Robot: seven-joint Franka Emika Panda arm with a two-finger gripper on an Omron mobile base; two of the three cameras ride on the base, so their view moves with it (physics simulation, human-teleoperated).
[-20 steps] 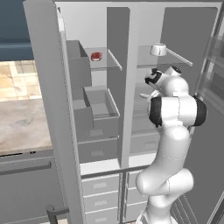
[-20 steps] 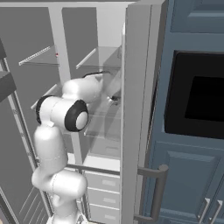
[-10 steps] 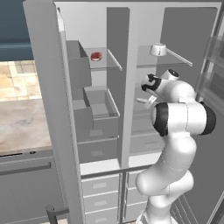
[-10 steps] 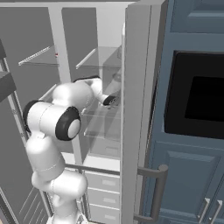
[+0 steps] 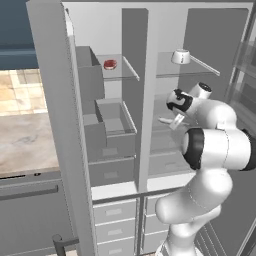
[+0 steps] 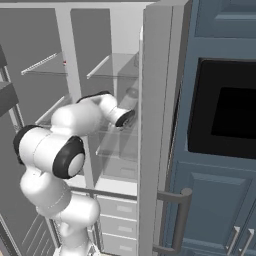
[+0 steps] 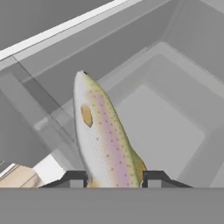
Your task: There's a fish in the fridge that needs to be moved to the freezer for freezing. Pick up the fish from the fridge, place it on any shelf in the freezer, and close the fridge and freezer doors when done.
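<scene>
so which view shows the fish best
The hand view: the fish stands large between the gripper's fingertips, its spots and pink stripe plain. In the left base view it is a small pale sliver by the hand; in the right base view I cannot tell it apart.

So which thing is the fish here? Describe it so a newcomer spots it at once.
Start at the tall grey unit with both doors open, then follow the white arm to its gripper. The fish sits between the fingertips: long, silvery, speckled, with a pink stripe, unlike the white bowl on the fridge shelf.
</scene>
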